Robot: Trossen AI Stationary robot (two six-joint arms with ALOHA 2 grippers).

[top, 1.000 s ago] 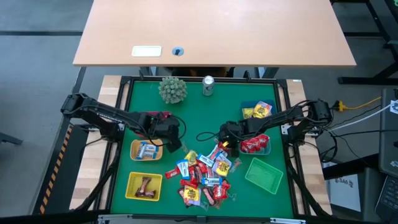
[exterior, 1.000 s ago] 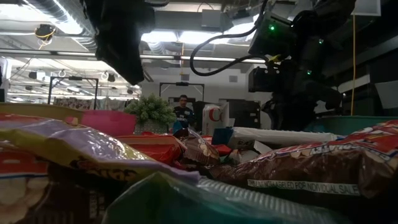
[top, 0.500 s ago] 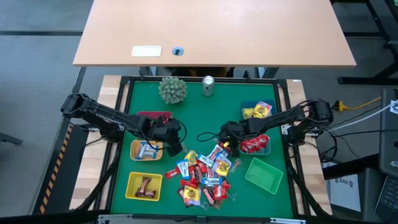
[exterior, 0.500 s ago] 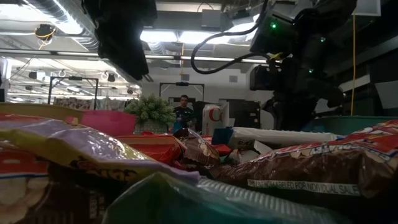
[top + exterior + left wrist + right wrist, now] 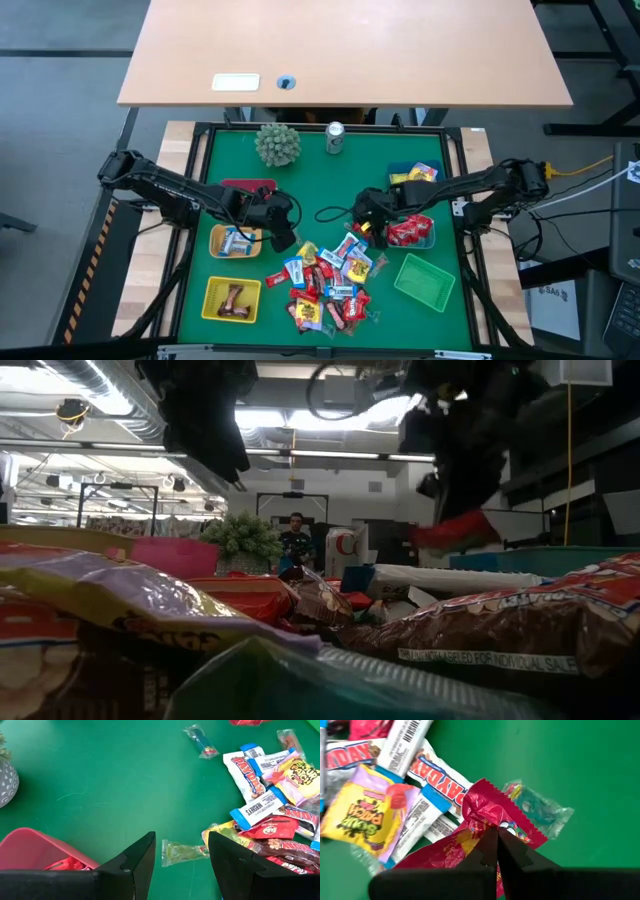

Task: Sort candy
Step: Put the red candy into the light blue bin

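R gripper: fingers pinched fully together on a crinkly red foil packet w/ a zigzag-cut edge, lifted clear of the mat; in low view the packet hangs in the air above the pile. In high view R gripper sits at the pile's upper right edge, just beside the tub of red sweets.

L gripper: fingers part open, nothing between them, hovering over a clear greenish wrapper lying flat on the mat. High view puts L gripper at the pile's upper left, near the orange tub.

Candy: loose heap mid-front of the green mat, glossy flat wrappers, mostly rectangular; red, yellow, blue-white. Too overlapped to count. One clear twist-end sweet lies apart from the heap on open mat.

Tubs: small plastic baskets – pink, orange, yellow on L side; blue and green on R, plus the one w/ red sweets, so 6 in all. Green one sits tilted, empty.

Mat: felt-like, flat, framed by a dark rail. Widest open room is mid-mat between the two arms and the back row. Back row: 1 spiky green ball, 1 silver can, near each other, well apart from the heap. Beyond the rail, a bare tan desk.
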